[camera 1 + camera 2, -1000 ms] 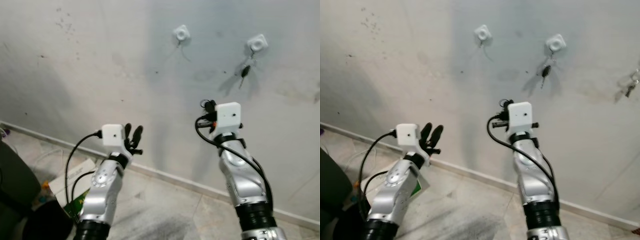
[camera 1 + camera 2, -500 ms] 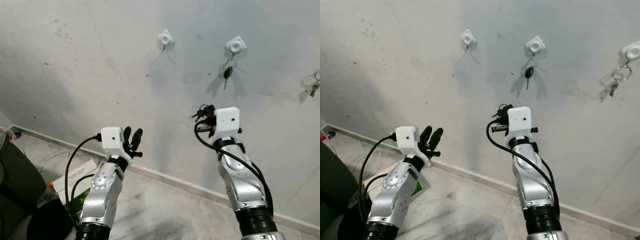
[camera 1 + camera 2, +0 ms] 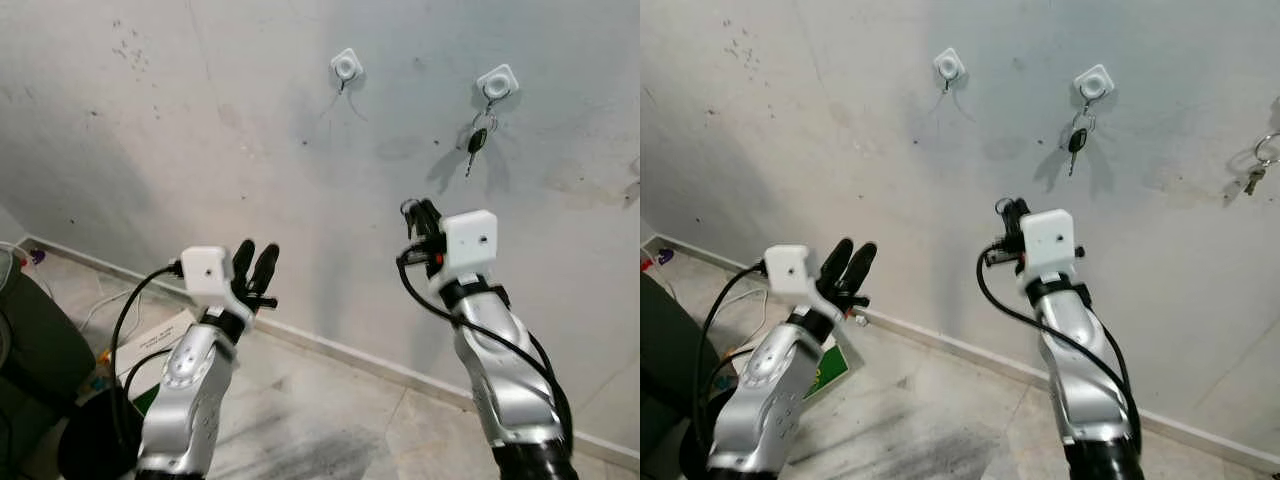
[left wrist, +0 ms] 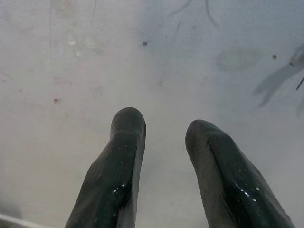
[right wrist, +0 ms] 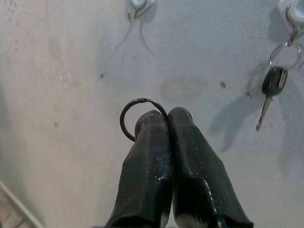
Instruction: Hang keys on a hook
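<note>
A: Keys: where are they?

B: Your right tool (image 5: 167, 118) has its fingers pressed together on the key ring (image 5: 137, 118). The ring's loop sticks out past the tips; the keys themselves are hidden behind the fingers, so you can't count them.

A: What changed in the last second?

B: Both eye views shifted, so the head moved. Against the wall (image 3: 200, 120), the right arm has moved level and tipped toward the hooks. The empty hook (image 3: 346, 66) sits above and to the left of the tool, still well apart from it.

A: And the next hook?

B: It carries a black key (image 3: 476, 142) on its own ring. A third set (image 3: 1258, 170) hangs near the wall's right edge, cut off by the frame.

A: Left arm?

B: Left tool (image 4: 164, 137) is raised toward the wall, fingers parted, holding nothing.

A: So what's left?

B: I'd judge you're mid-approach: lift the ring to the empty hook and slip it over. The hook's tip is too small to read.
</note>
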